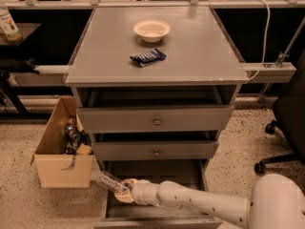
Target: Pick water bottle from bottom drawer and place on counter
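The water bottle is clamped in the gripper over the left edge of the open bottom drawer; the grasp is judged done, while raising it and placing it on the counter are left

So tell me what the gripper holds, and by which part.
The gripper grips the water bottle by one end, at the left side of the bottom drawer; cap or base cannot be told.
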### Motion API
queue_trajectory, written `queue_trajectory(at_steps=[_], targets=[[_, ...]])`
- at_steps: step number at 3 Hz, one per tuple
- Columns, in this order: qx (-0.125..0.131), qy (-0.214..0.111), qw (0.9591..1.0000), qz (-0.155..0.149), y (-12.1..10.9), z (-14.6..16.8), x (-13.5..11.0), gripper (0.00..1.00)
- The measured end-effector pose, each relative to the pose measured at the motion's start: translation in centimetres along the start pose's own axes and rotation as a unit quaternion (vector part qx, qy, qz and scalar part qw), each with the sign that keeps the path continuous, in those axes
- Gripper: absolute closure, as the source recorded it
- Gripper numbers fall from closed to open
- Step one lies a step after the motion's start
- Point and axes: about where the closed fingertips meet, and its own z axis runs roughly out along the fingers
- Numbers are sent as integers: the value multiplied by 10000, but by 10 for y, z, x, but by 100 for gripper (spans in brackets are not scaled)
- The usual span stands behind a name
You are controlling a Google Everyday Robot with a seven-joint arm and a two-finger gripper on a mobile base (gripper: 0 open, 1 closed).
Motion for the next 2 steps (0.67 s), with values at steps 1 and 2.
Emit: queue_trajectory(at_steps=[1, 2], targets=[[-173, -228, 9994, -207, 3, -26, -34, 100], [-333, -282, 9980, -460, 10, -61, -70, 100]])
